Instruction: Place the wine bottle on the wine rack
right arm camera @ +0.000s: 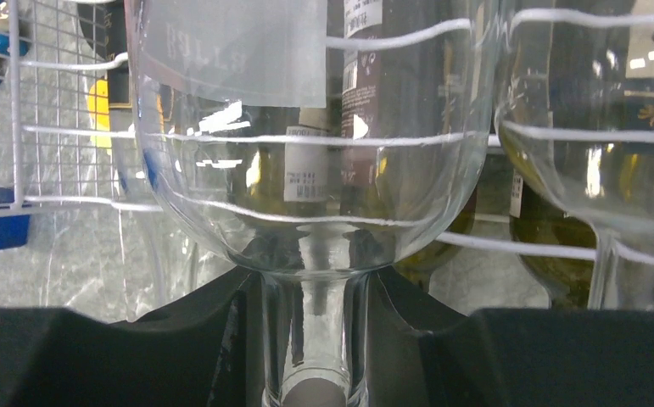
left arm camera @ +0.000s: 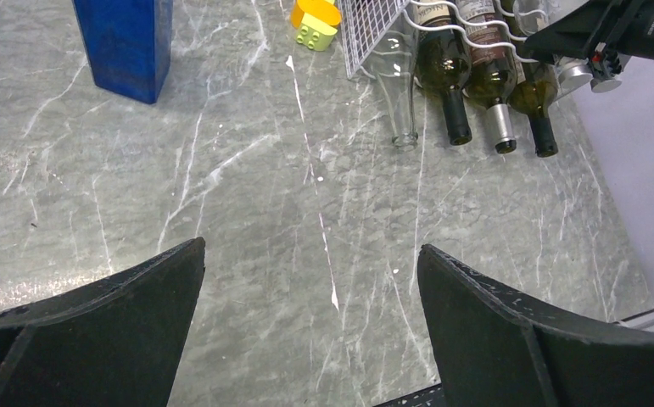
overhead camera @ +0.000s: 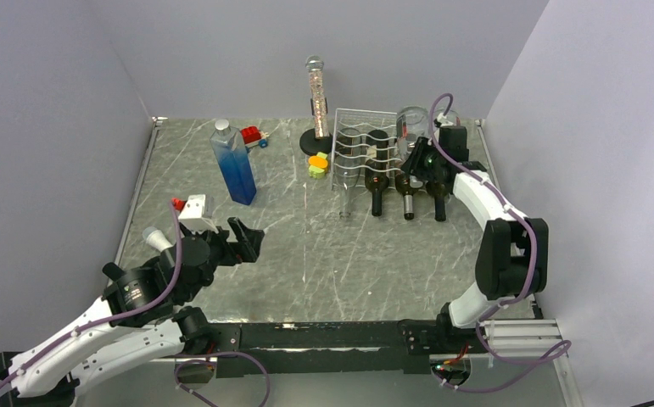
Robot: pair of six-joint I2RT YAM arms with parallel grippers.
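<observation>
Right gripper (right arm camera: 315,326) clamping neck, clear glass wine bottle (right arm camera: 306,195), frosted label (right arm camera: 238,51)

I see a tall blue bottle (overhead camera: 234,165) upright on the marbled desk (overhead camera: 323,254), a red toy car (overhead camera: 253,136) just behind it, a glitter tube (overhead camera: 315,89) on a black base, and stacked toy bricks (overhead camera: 317,165) nearby.
</observation>
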